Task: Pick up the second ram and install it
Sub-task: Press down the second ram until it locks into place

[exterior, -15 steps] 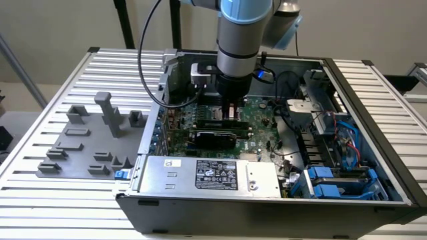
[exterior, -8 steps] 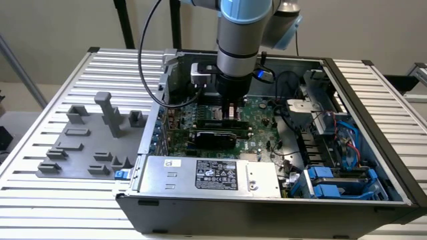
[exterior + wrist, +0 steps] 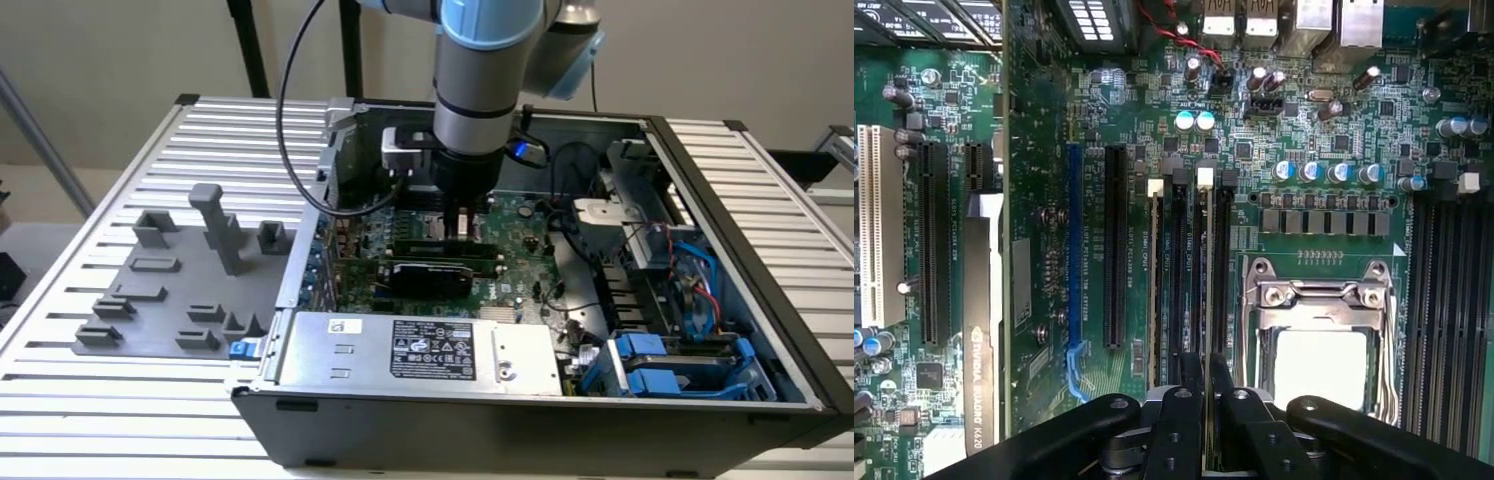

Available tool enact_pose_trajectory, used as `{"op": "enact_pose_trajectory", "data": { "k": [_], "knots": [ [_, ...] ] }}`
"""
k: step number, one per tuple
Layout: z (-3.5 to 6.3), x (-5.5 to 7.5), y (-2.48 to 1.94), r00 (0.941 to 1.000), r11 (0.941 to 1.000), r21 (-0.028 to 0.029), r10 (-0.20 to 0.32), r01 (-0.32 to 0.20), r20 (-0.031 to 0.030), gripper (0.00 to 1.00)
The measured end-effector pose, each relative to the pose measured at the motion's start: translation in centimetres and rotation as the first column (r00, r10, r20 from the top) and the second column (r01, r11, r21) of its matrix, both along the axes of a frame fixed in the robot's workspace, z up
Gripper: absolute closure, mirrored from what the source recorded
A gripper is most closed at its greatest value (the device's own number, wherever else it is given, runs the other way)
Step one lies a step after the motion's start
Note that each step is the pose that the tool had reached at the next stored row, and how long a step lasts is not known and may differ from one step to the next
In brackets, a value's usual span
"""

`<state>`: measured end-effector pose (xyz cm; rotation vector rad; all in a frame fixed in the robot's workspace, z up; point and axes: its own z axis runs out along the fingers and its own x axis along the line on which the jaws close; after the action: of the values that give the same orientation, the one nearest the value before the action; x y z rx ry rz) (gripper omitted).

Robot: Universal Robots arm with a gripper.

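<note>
Green thin RAM stick [image 3: 1197, 300] pinched edge-on between nearly closed black gripper [image 3: 1204, 385] fingers, over black motherboard slots [image 3: 1219, 280].

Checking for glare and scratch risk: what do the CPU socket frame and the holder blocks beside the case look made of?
CPU socket frame: looks like bare metal, bright silvery and reflective, with stamped edges. Holder blocks: seem to be matte grey plastic, uniform and dull with no shine; possibly printed, though that is unclear. The pincer hangs over the RAM slots near the socket.
</note>
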<state>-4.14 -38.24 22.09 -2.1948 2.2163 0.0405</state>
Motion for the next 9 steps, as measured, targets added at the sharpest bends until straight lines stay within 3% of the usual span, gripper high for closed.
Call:
{"op": "enact_pose_trajectory", "data": {
  "k": [9],
  "knots": [
    [-0.32, 0.00, 0.00, 1.0000, 1.0000, -0.0002, 0.000, 0.000, 0.0000, 1.00]
  ]
}}
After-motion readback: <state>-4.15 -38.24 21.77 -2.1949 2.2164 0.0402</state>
